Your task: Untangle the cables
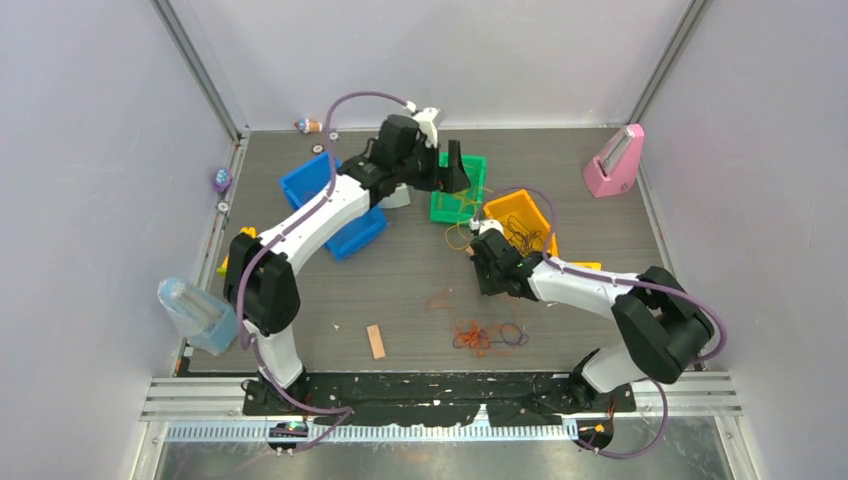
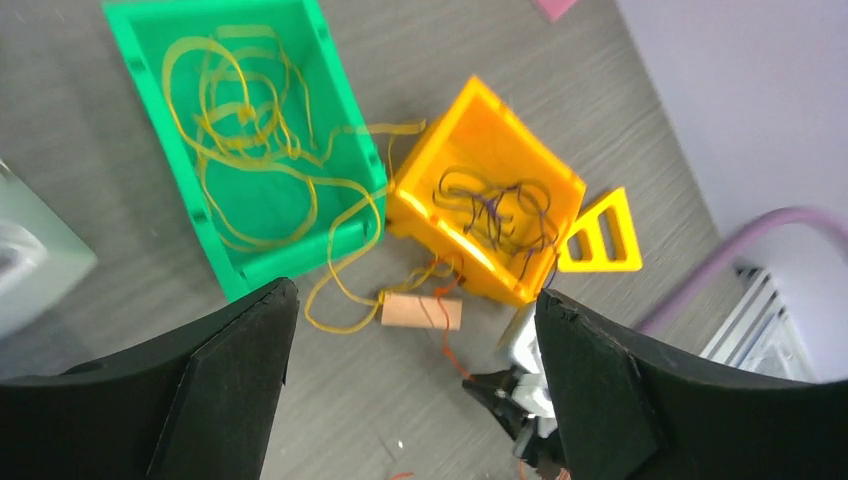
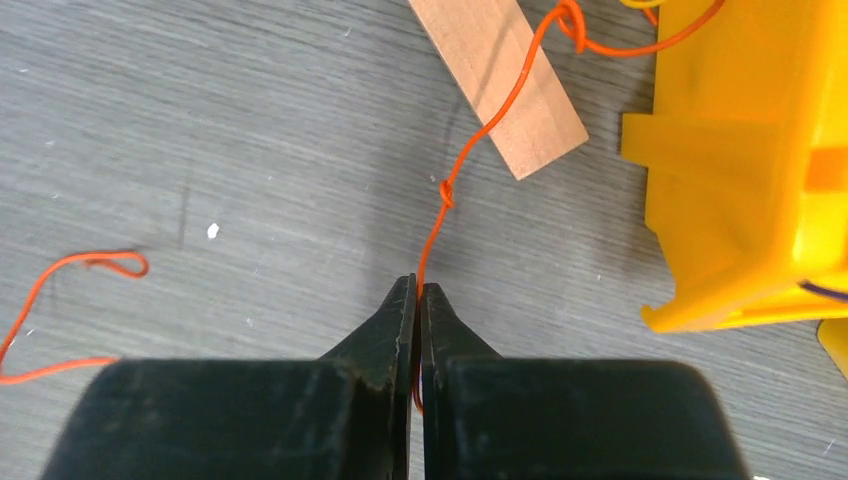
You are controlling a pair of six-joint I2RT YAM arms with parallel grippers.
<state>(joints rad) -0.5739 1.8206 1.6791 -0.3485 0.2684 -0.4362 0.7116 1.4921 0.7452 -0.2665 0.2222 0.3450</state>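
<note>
The right gripper (image 3: 418, 290) has its jaws pinched together on a single orange cable (image 3: 446, 192). The cable runs from the fingertips up over a flat wooden strip (image 3: 500, 80) and on towards the yellow bin (image 3: 740, 170) just beside it. There is a small knot in the cable (between the jaws and the strip). A loose orange strand (image 3: 145, 265) lies on the counter (image 3: 250, 130) to the left of the jaws.

The left gripper (image 2: 415, 292) hangs over the far middle of the counter with its jaws wide apart, gripping nothing. Below it the green bin (image 2: 342, 110) holds a loose heap of yellow cables (image 2: 240, 118). One loop spills over the bin's wall onto the counter and ends beside the wooden strip. The yellow bin stands just beside the green bin's corner and holds dark purple cables (image 2: 500, 215). A yellow triangular piece (image 2: 600, 263) lies against its right side.

A tangle (image 1: 485, 335) of orange and dark cables lies near the middle of the counter's near edge, apart from both grippers (a few thin orange strands trail just to its left). A second strip (image 1: 375, 341) lies further left along the same edge. A blue bin (image 1: 305, 183) sits towards the far left corner, partly under the left arm. A pink object (image 1: 613, 162) stands in the far right corner.
</note>
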